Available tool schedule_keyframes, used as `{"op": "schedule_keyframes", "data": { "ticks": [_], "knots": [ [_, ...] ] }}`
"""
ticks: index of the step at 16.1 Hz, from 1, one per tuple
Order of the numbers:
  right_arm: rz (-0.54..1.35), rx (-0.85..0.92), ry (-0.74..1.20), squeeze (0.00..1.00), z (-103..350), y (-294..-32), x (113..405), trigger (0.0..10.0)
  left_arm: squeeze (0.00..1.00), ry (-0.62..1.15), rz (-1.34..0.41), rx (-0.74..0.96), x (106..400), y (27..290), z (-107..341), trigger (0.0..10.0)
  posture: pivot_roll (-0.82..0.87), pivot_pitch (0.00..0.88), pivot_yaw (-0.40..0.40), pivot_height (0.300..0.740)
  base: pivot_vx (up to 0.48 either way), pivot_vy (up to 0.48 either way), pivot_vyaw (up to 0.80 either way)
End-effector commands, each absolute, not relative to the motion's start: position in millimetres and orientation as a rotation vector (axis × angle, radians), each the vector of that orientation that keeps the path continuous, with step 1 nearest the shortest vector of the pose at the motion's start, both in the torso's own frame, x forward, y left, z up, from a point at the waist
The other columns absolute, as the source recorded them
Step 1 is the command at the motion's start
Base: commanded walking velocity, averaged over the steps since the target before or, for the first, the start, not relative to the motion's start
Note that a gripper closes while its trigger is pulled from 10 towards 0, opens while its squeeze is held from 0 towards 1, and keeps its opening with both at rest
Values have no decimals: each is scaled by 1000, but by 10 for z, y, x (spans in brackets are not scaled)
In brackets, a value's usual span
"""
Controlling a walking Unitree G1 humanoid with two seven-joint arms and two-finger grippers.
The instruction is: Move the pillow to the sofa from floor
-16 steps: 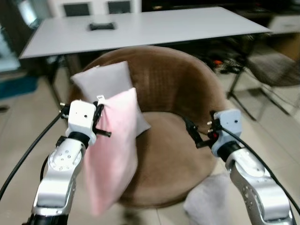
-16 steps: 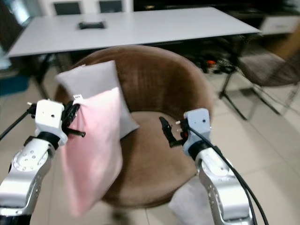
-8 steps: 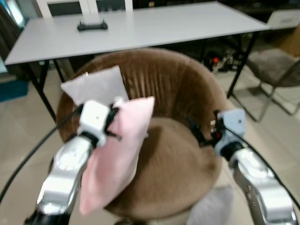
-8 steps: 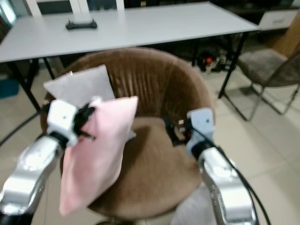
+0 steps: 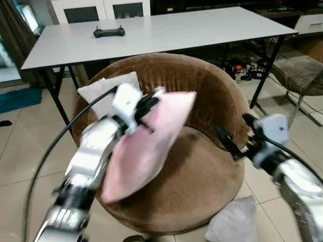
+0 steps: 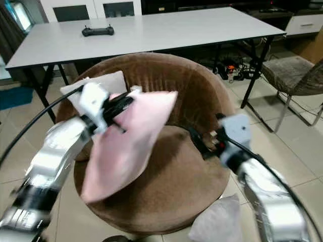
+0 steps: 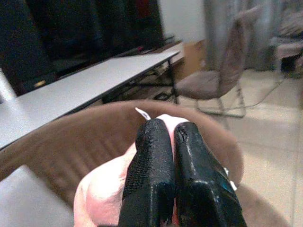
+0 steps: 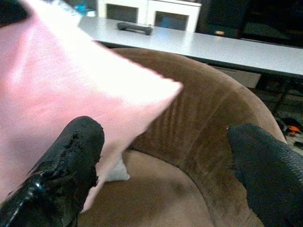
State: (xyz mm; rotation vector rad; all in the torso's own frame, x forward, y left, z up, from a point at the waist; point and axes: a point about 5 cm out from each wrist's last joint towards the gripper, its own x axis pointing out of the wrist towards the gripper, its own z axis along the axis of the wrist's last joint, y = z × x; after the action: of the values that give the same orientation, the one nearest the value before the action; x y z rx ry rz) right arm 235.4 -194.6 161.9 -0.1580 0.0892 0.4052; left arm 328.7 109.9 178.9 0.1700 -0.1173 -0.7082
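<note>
Now, starting at the robot's left, the left arm reaches forward and up over the round brown sofa chair (image 5: 202,166), and its left pincer (image 5: 149,104) is pressed shut on the top corner of the pink pillow (image 5: 146,146); the left wrist view shows the two black fingers (image 7: 151,175) squeezed together with pink cloth bulging between and beneath them. A second ago the pillow hung almost straight down beside the chair's left flank, below the arm; it has since swung up and inward, so that it now slants across the seat, its upper corner pointing at the backrest and its lower end just past the seat's front-left rim. It looks airborne, not yet resting on the cushion, though blur makes contact hard to rule out. Behind it a grey pillow (image 5: 103,91) leans against the backrest on the left side. Beyond the chair stands a long white table (image 5: 202,27) with a dark controller (image 5: 109,33) on it. Further right, the right pincer (image 5: 229,143) hovers over the seat's right edge, fingers spread wide and holding nothing; its wrist view looks across the seat at the pink pillow. On the floor by the chair's front right lies another grey pillow (image 5: 234,224). In my judgement the carry is nearly done: the pillow needs lowering onto the seat, then release.
</note>
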Motion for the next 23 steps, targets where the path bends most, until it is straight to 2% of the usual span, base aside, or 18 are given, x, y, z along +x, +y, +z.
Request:
{"op": "schedule_keyframes", "data": {
  "ticks": [1,5,8,10,11,14,16,19,23],
  "knots": [
    [436,-158,53,0,1717,-1968,2326,10000,0,-177,-749,163,3339,1021,1912,10000,-30,0,70,740,0,0,0],
    [536,-193,71,0,1812,-2030,2174,10000,0,-193,-858,72,3575,728,2020,10000,-78,0,76,740,0,0,0],
    [556,-204,96,0,1818,-2049,2100,10000,0,-148,-820,105,3682,676,1857,10000,-111,9,77,740,0,0,0],
    [623,-207,133,0,1795,-1978,2004,10000,0,-72,-698,244,3749,801,1592,10000,-135,28,70,740,0,0,0],
    [644,-197,149,0,1775,-1934,1949,10000,0,3,-617,369,3747,949,1362,10000,-147,38,67,740,0,0,0],
    [692,-191,169,0,1743,-1823,1899,10000,0,121,-481,478,3694,1232,1046,10000,-172,47,52,740,0,0,0],
    [714,-184,172,0,1751,-1781,1891,10000,0,126,-454,518,3693,1315,1023,10000,-177,53,50,740,0,0,0],
    [778,-192,175,0,1749,-1698,1938,10000,0,33,-315,589,3840,1507,1305,10000,-170,45,40,740,0,0,0],
    [831,-197,146,0,1772,-1580,2022,10000,0,-38,-199,628,3947,1579,1546,10000,-173,27,42,740,0,0,0]
  ]
}}
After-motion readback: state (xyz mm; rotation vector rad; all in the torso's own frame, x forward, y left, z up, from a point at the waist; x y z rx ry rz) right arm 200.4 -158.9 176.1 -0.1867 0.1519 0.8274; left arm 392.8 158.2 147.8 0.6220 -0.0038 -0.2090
